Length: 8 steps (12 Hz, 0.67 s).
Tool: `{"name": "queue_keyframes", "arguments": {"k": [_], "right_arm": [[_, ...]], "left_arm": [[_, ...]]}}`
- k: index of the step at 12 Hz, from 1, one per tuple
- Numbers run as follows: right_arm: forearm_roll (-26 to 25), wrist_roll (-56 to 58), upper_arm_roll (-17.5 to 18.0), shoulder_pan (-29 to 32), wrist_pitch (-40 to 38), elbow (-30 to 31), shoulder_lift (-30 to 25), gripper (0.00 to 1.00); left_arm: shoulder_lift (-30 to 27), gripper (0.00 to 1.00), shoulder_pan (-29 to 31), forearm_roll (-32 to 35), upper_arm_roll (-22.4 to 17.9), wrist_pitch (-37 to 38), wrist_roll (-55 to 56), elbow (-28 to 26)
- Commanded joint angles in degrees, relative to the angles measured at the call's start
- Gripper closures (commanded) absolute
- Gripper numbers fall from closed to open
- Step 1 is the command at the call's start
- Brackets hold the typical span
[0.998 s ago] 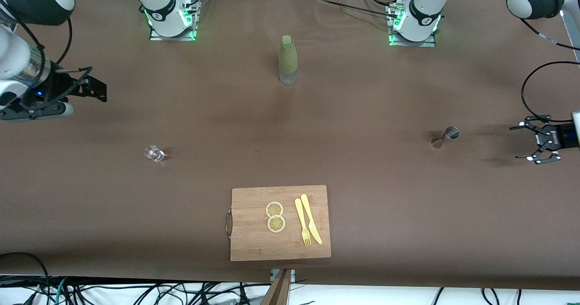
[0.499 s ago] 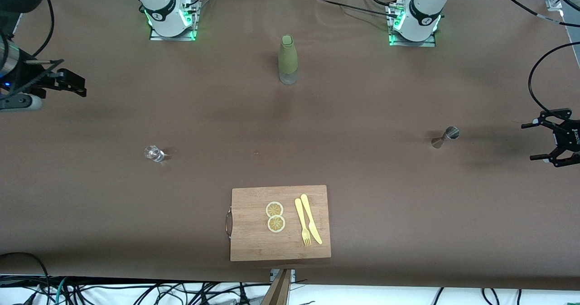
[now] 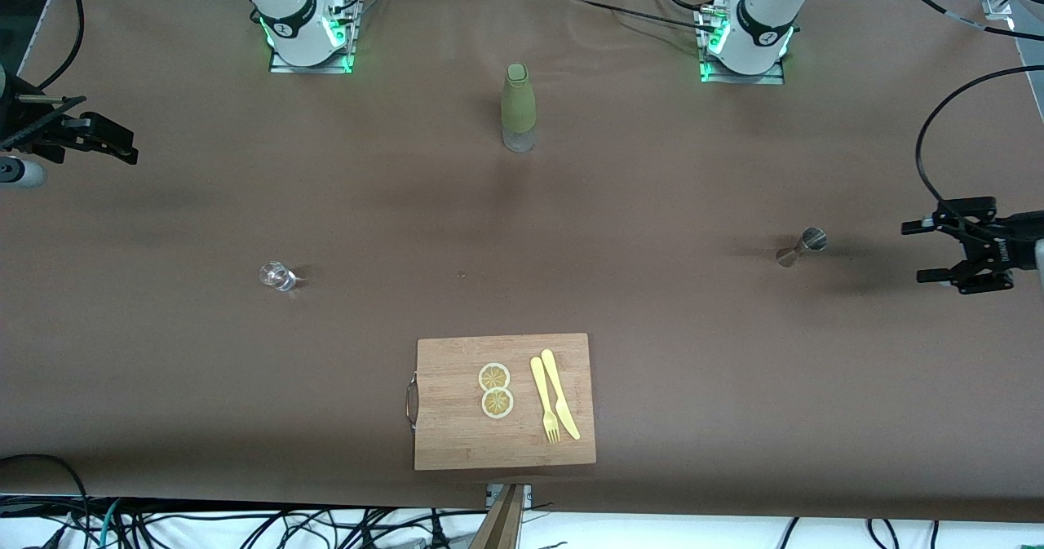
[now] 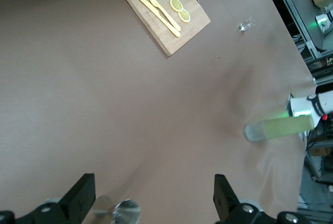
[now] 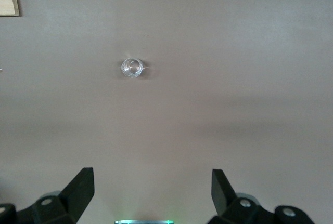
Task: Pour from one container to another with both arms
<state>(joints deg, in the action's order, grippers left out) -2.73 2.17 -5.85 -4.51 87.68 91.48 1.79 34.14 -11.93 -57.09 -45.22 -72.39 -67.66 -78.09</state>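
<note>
A green sleeved bottle (image 3: 519, 108) stands upright between the two arm bases. A small clear glass (image 3: 277, 276) sits toward the right arm's end and shows in the right wrist view (image 5: 131, 67). A metal jigger (image 3: 801, 247) stands toward the left arm's end. My left gripper (image 3: 915, 251) hovers open over the table beside the jigger, which appears low between its fingers in the left wrist view (image 4: 125, 213). My right gripper (image 3: 122, 145) hangs open over the table's edge at the right arm's end, holding nothing (image 5: 152, 187).
A wooden cutting board (image 3: 457, 435) lies near the front edge with two lemon slices (image 3: 495, 390), a yellow fork (image 3: 544, 398) and a knife (image 3: 561, 394). Cables trail along the table's ends and below the front edge.
My right gripper has drawn back toward the table's edge at its end. My left gripper swung outward, then came back toward the jigger and turned to a slant.
</note>
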Motion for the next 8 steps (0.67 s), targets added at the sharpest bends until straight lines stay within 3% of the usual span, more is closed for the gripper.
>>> {"name": "queue_keyframes", "arguments": {"k": [1,4,6,8], "right_arm": [[2.0,-1.0,0.0,0.1,-1.1,-0.2,-0.6,0.00],[1.9,-1.0,0.0,0.0,-0.8,-0.3,-0.1,0.00],[1.9,-1.1,-0.1,0.1,-0.7,-0.3,0.0,0.00],[1.8,-1.0,0.0,0.0,-0.6,-0.3,0.0,0.00]], "left_arm": [[-1.2,0.00,-3.2,1.9,-0.8,0.0,7.9,1.0],[-1.2,0.00,-6.5,2.2,-0.7,0.0,18.2,4.2],[-2.1,0.00,-6.7,6.3,0.8,-2.7,23.1,5.1],[-3.9,0.00,-5.3,13.1,7.3,-4.5,28.5,6.5]]}}
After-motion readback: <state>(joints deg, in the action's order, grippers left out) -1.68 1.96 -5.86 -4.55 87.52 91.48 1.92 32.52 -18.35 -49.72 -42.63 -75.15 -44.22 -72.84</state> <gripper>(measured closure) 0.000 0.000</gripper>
